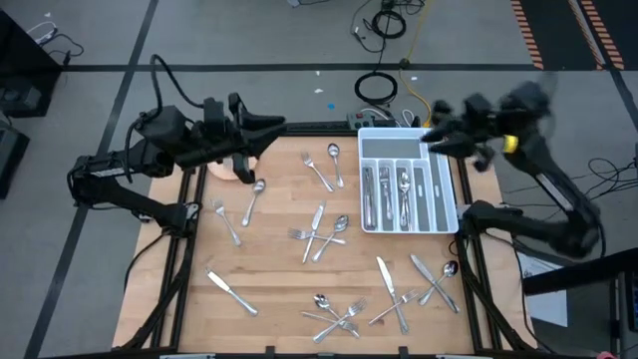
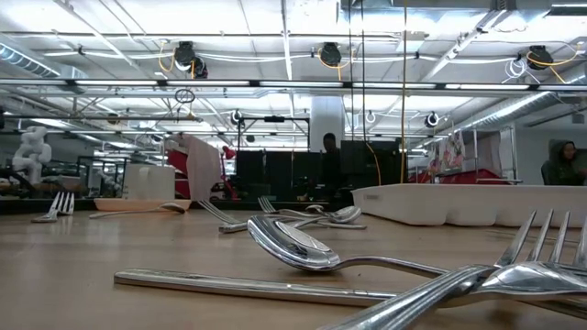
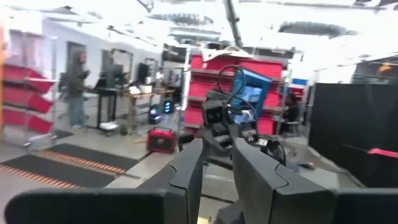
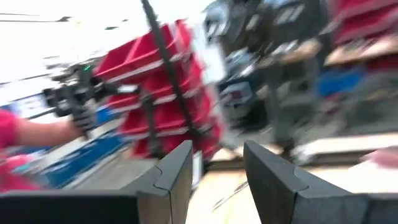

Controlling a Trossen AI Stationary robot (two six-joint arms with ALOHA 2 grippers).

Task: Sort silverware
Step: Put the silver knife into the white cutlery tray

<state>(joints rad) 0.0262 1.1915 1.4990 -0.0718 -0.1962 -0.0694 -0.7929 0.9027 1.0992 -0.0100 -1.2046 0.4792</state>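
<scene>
We see the table (image 1: 279, 249) with the silverware (image 1: 329, 234) scattered over it, a few pieces already in the white tray (image 1: 449, 199). The left pincer (image 1: 267, 126) and the right pincer (image 1: 431, 140) hover empty, fingers apart. We think crossed pieces may cause trouble: one could drag its neighbour.

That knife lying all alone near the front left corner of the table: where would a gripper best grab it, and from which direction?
Probably from straight above, across the handle. The knife lies flat on the wooden table with nothing touching it, so fingers could straddle its narrow width. The handle end looks thicker than the blade, giving more to pinch. The left gripper is the nearer one; the right gripper hovers by the white tray.
</scene>
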